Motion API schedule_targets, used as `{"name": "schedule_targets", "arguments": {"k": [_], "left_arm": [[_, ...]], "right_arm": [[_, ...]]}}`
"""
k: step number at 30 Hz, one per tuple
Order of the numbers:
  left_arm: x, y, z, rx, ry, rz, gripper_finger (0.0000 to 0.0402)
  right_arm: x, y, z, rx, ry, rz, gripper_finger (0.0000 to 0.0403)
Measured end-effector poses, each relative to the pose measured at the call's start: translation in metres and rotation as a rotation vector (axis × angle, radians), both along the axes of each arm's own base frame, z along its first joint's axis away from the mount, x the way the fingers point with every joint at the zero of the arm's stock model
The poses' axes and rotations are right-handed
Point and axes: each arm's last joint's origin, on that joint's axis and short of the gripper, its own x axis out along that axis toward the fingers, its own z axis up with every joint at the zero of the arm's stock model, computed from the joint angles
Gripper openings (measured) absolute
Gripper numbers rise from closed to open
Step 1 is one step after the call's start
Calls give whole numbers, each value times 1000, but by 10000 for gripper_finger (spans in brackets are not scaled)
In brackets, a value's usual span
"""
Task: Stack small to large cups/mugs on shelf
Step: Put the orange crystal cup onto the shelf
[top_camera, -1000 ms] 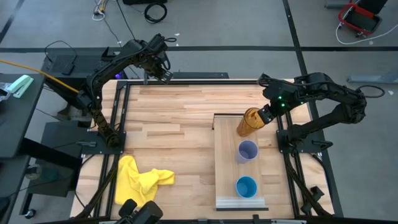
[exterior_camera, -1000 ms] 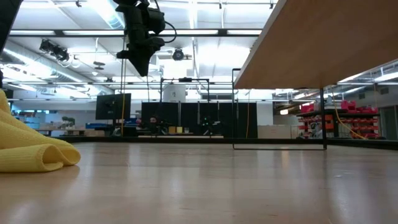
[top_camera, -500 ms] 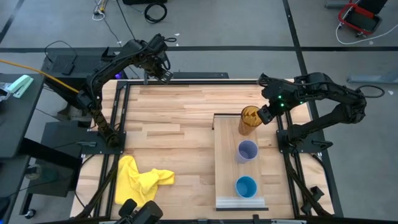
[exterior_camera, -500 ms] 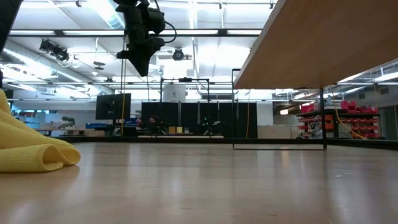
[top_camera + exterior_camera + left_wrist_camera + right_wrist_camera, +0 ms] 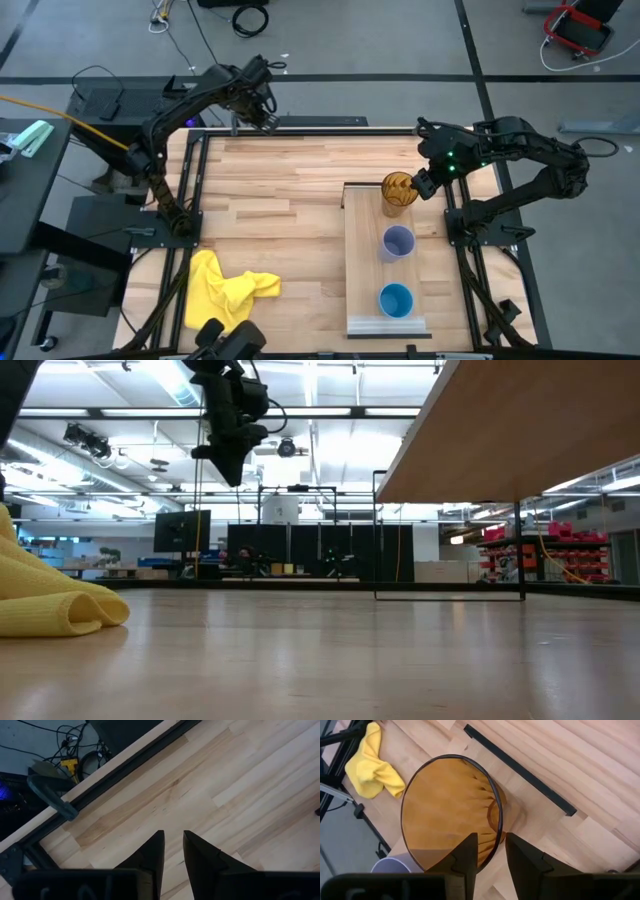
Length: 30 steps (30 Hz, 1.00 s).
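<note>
The amber tumbler (image 5: 399, 193) stands mouth-up at the far end of the pale shelf (image 5: 365, 270), with my right gripper (image 5: 420, 185) part open at its rim. The lavender cup (image 5: 398, 243) and the blue cup (image 5: 396, 300) stand on their bases farther along the shelf toward its near end. The lavender cup's rim also shows in the right wrist view (image 5: 390, 865). My left gripper (image 5: 258, 115) hangs part open and empty above the table's far left edge. It also shows in the low view (image 5: 228, 455). My right gripper is part open around the tumbler's wall at the rim (image 5: 495, 832), on the side toward the table's right edge. One finger (image 5: 465, 855) is inside the cup and one (image 5: 522, 857) outside. The fingers slant down from the right. The tumbler is near upright; whether its base touches the shelf, I cannot tell.
A crumpled yellow cloth (image 5: 228, 290) lies on the table at the near left. The shelf is a raised plank on thin black legs, seen from below in the low view (image 5: 500, 430). Bare tabletop (image 5: 290, 190) lies between the cloth and the shelf.
My right gripper has turned the amber tumbler from lying tilted, mouth toward the right, to near upright with its mouth up, over the shelf's far end. The gripper has opened a little around it and shifted slightly toward the far edge.
</note>
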Motion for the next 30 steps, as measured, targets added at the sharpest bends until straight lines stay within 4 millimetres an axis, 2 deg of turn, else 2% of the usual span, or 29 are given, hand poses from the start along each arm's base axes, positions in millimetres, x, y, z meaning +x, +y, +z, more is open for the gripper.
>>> {"name": "schedule_targets", "arguments": {"k": [7,18,30], "left_arm": [[5,5,-11,-23,21,-3,80],[7,3,-11,-37,22,16,80],[9,0,-12,-49,23,25,83]], "right_arm": [[0,0,0,0,0,-1,108],[15,-1,-5,-21,27,39,108],[-3,-1,3,-59,-28,13,114]]}}
